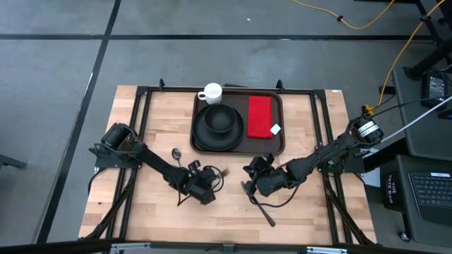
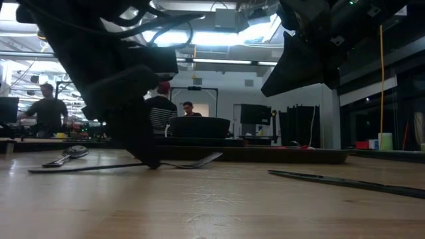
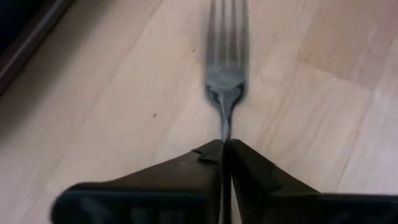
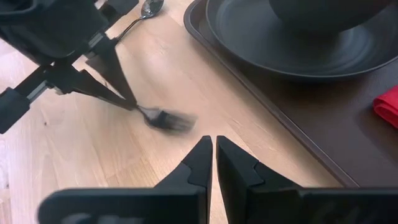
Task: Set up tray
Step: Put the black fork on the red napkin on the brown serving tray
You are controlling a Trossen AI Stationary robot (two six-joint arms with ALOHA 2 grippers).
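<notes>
The tray (image 1: pixel 239 149) is seen beyond the left gripper (image 1: pixel 214 178), whose fingers (image 3: pixel 205 171) are clenched on a fork (image 3: pixel 226 68) over the bench (image 1: pixel 162 212); the right gripper (image 4: pixel 214 149) is closed empty.

dark brown tray (image 1: pixel 200 144), red napkin (image 1: pixel 260 116), white cup (image 1: pixel 211 92)

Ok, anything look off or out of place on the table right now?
Nothing spilled or damaged. The cutlery is off the tray: a spoon and a knife lie on the bare table, and the left gripper is shut on the fork there. The cup sits at the tray's corner. The right gripper is shut, empty.
</notes>
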